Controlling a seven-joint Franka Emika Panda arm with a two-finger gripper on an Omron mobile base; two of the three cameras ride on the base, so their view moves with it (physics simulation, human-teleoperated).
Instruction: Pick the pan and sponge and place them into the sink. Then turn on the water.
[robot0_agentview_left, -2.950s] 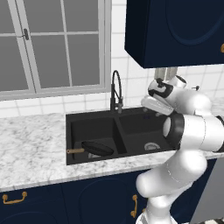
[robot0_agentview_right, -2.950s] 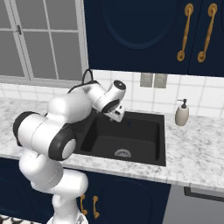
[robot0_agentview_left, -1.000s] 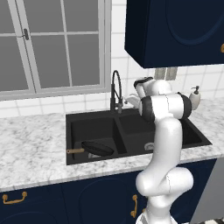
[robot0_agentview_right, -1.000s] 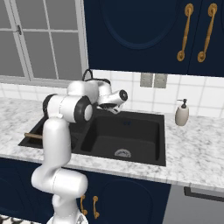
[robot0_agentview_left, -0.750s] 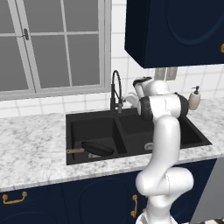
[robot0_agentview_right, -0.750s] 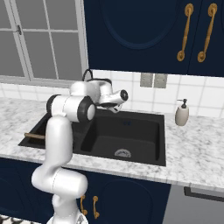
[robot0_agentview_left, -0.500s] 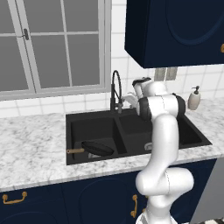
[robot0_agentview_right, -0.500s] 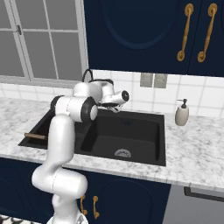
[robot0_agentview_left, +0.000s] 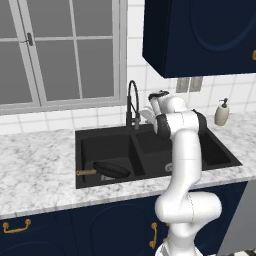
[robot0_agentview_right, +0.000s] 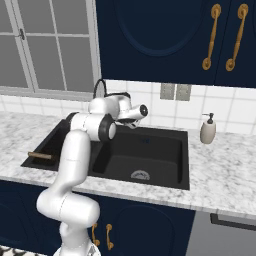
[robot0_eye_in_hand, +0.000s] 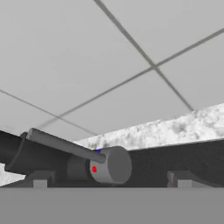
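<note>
We see the gripper (robot0_eye_in_hand: 111, 178) reaching toward the tiled back wall (robot0_eye_in_hand: 109, 57) behind the sink (robot0_agentview_left: 150, 155), its two finger tips (robot0_eye_in_hand: 40, 179) spread as wide as they go, with nothing clamped between them. In the hand view, the faucet's valve (robot0_eye_in_hand: 107, 165), a grey round cap with a small red dot and a blue mark, sits just ahead of the jaws and roughly between them, a thin grey lever (robot0_eye_in_hand: 63, 145) slanting up and away from it to the left. We cannot tell whether either tip touches the valve (the tips rise only barely into the bottom of that view). Beyond the valve runs the marble counter edge (robot0_eye_in_hand: 175, 127), then the tiles.

From the left base view, the pan (robot0_agentview_left: 111, 170) lies in the left basin, well apart from the jaws and below them, its wooden handle (robot0_agentview_left: 85, 172) pointing out to the left over the basin's edge. The arched faucet (robot0_agentview_left: 132, 102) rises just beside the hand. From the right base view, the right basin below the jaws shows a round silver drain (robot0_agentview_right: 140, 175). A soap dispenser (robot0_agentview_right: 207, 129) stands on the counter off to the right of the jaws, well apart. We could not make out the sponge in these views.
</note>
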